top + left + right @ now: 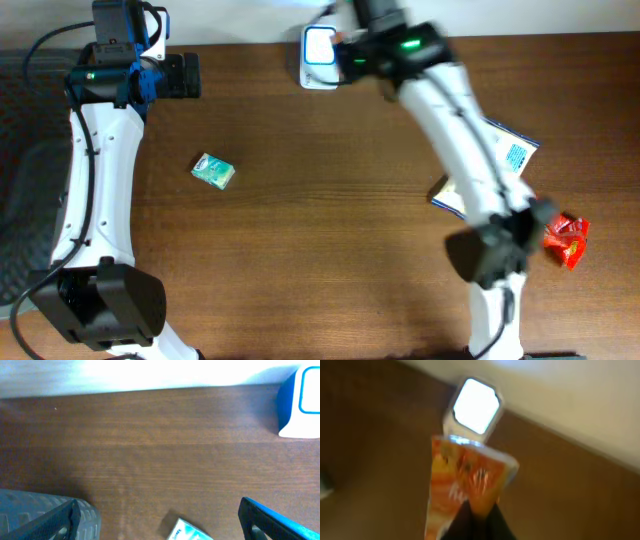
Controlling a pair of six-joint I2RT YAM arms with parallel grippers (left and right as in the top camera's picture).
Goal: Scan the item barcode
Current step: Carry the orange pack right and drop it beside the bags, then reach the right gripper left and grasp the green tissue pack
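My right gripper is shut on an orange snack packet, which it pinches at the lower edge. The packet is blurred and stands just in front of the white, blue-sided barcode scanner, whose window glows bright. Seen from overhead, the right gripper sits right beside the scanner at the table's far edge, and the arm hides the packet. My left gripper is at the far left with its jaws wide open and nothing between them. In the left wrist view, the left gripper hovers over bare wood.
A small green and white packet lies left of centre, and its corner shows below my left jaws. At the right lie a red packet and a flat blue and white pouch, partly under the right arm. The scanner is at the left wrist view's far right.
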